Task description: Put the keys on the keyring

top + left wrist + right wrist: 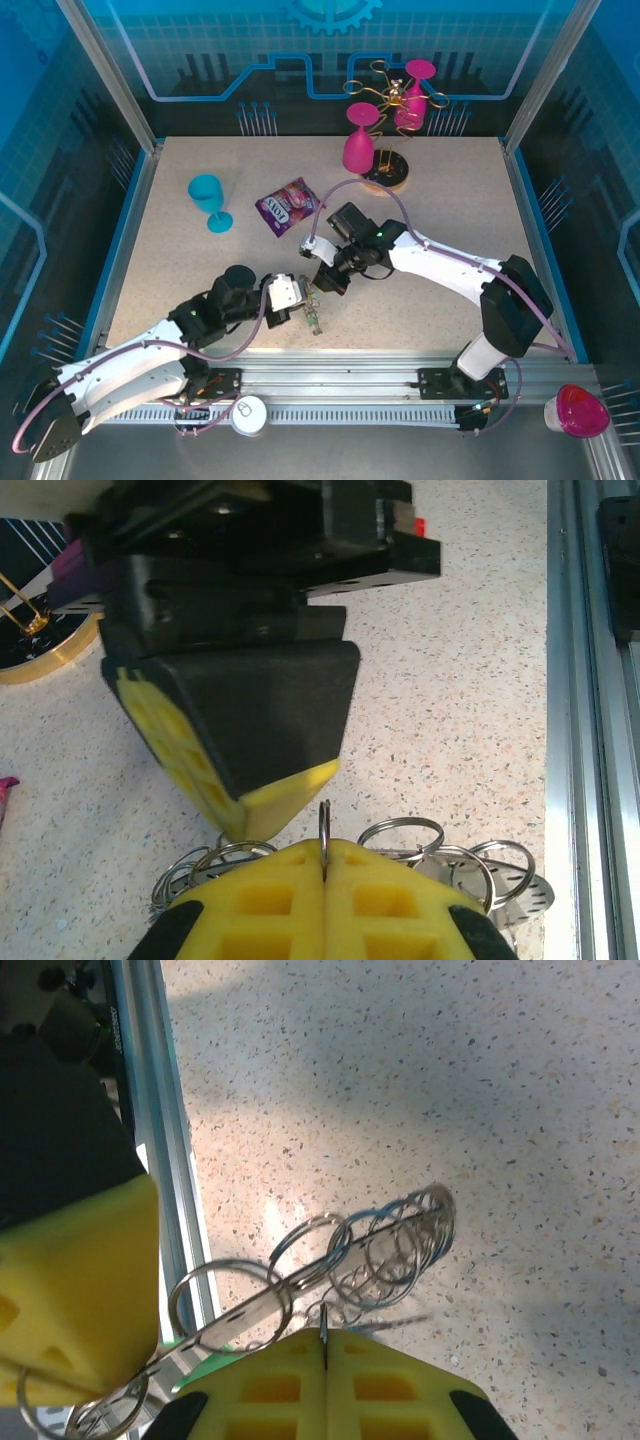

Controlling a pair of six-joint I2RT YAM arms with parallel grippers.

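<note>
Left hand [324, 868], clenched, pinches a keyring [402, 832] loop; right hand [322, 1358] clenched just beside it.

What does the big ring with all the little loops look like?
The keyring is a flat, shiny metal band seen edge-on and tilted, fringed with many silvery wire loops. It is between the two grippers: the left gripper and the right gripper each have their jaws shut on a thin loop of it.

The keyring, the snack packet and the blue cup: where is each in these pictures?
keyring [300, 1282], right wrist view, on its flat metal band.
snack packet [288, 205], top external view, on its middle.
blue cup [205, 190], top external view, on its bowl.
</note>
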